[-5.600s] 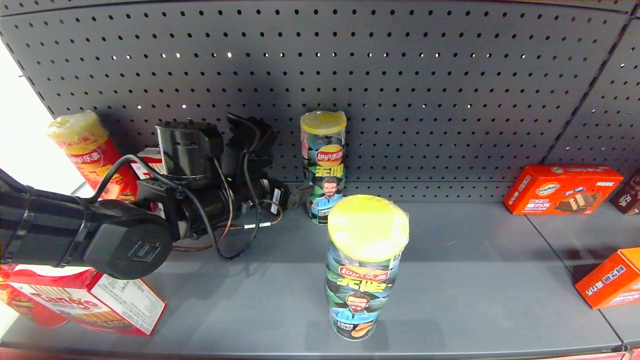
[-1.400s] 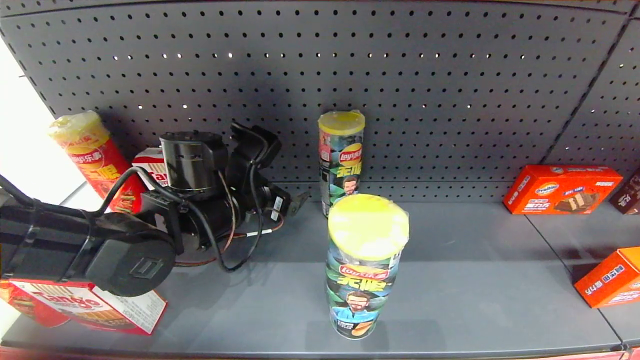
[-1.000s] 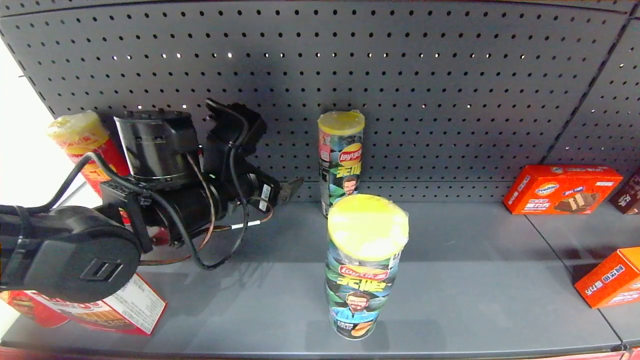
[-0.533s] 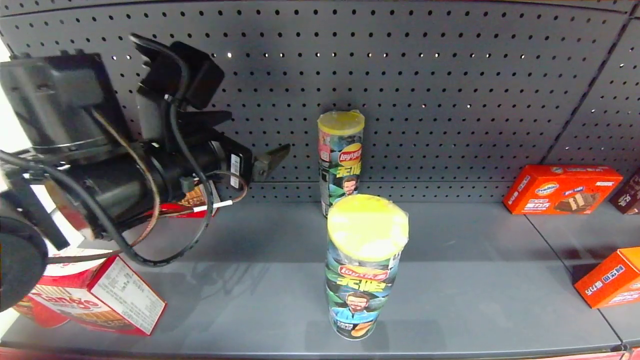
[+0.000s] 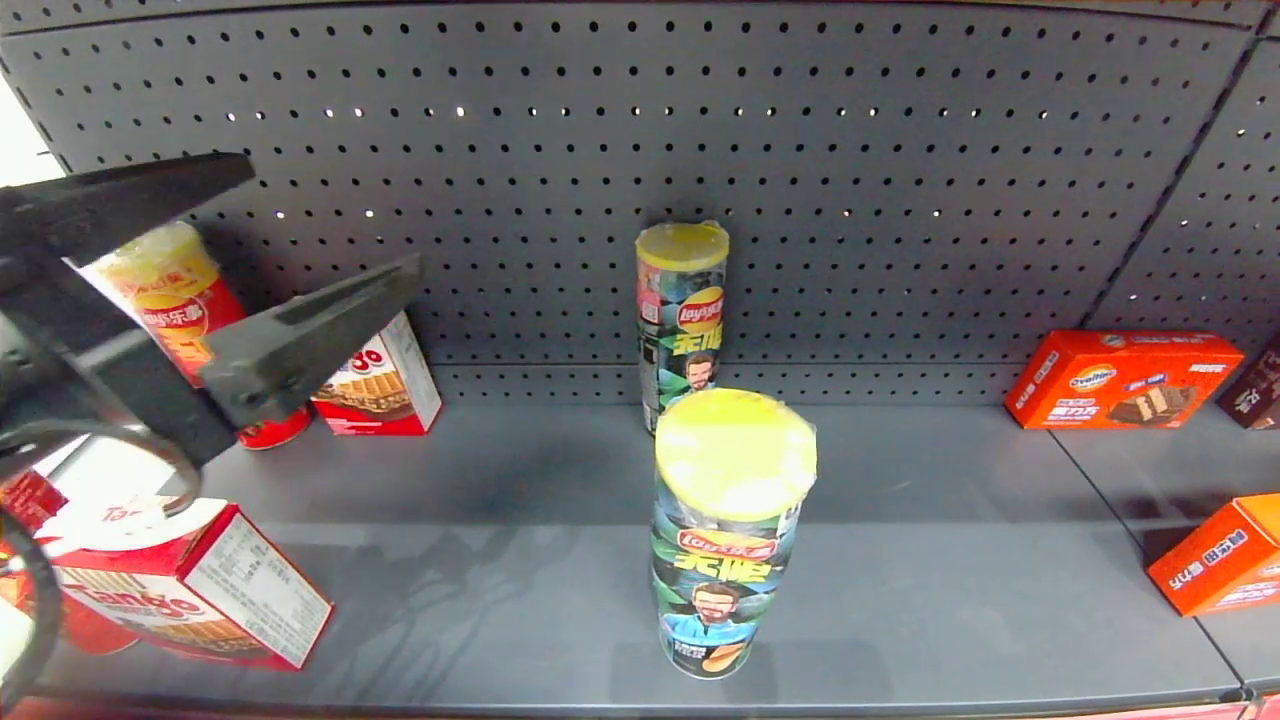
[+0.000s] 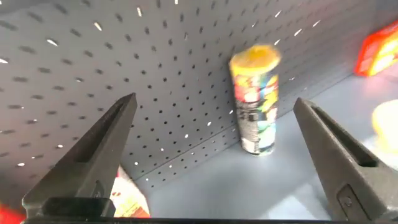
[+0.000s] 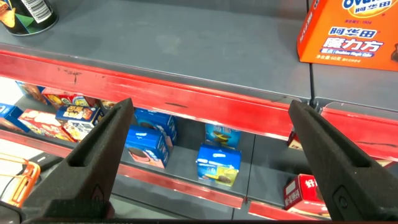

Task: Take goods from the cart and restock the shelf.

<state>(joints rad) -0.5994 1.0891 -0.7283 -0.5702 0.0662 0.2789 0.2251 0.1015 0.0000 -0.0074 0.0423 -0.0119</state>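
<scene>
Two green chip cans with yellow lids stand upright on the grey shelf (image 5: 950,560). One can (image 5: 682,310) (image 6: 255,102) is against the pegboard. The other can (image 5: 730,540) stands closer to the front edge. My left gripper (image 5: 325,225) (image 6: 214,102) hangs open and empty above the shelf's left part, well clear of the back can. My right gripper (image 7: 210,107) is open and empty, low in front of the shelf's red front edge (image 7: 186,93).
A red chip can (image 5: 175,300) and a wafer box (image 5: 385,385) stand at the back left, and a tilted wafer box (image 5: 200,590) lies at the front left. Orange boxes (image 5: 1125,375) (image 5: 1220,555) sit on the right. Lower shelves hold blue packs (image 7: 149,134).
The back can moved a little to the right early on and now stands free. My left gripper rose and drew back from it toward the camera, uncovering the wafer box.
</scene>
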